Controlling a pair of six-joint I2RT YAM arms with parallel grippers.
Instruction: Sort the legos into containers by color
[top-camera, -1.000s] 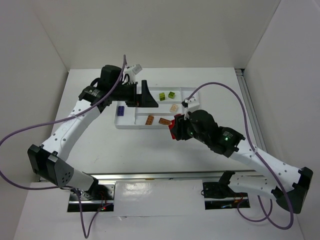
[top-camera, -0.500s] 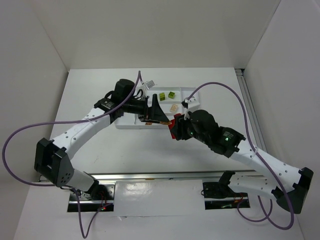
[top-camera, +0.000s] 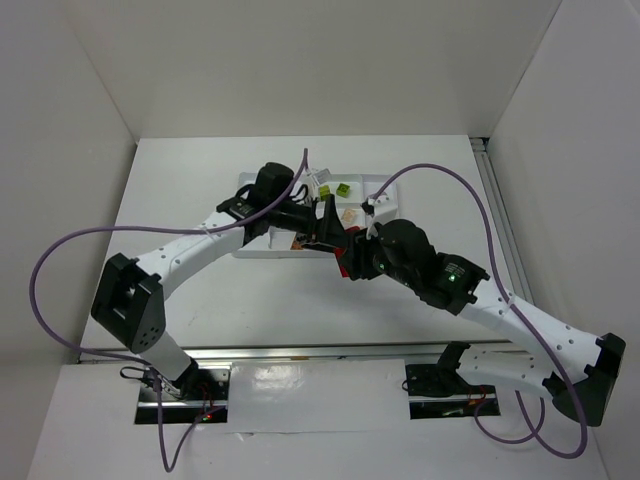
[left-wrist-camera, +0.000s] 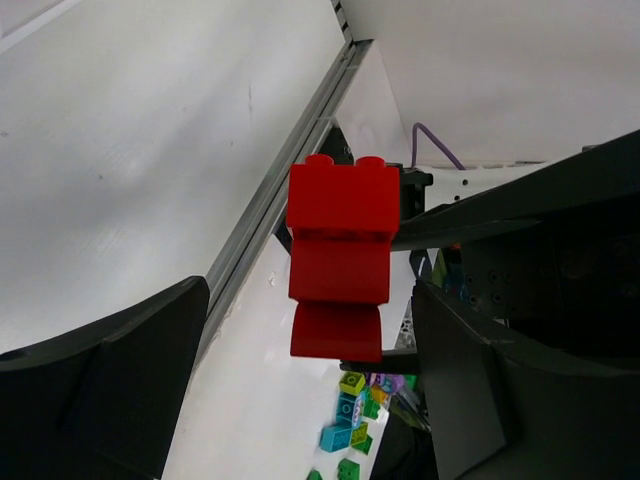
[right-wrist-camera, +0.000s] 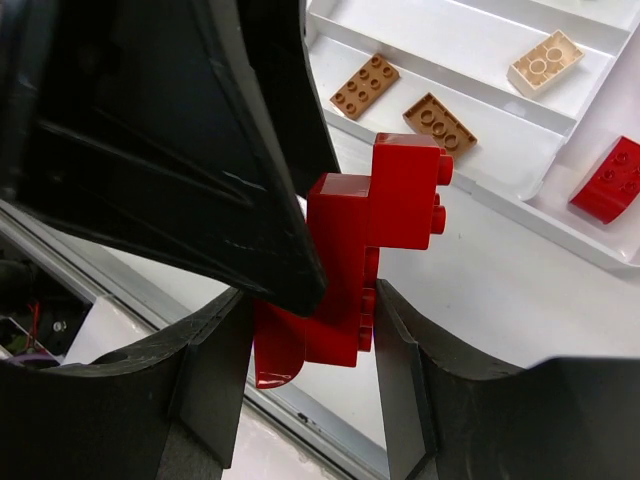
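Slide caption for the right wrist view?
Right gripper holds red lego stack near the tray, left finger alongside.

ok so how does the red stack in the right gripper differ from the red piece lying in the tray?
Build: the red stack is several bricks snapped together; the loose red piece looks like one brick.
Support: the stack is clamped in the right gripper, off the tray; the loose piece lies in a compartment.
Size: the stack looks bigger, though it is nearer the camera.
Both are red and studded.
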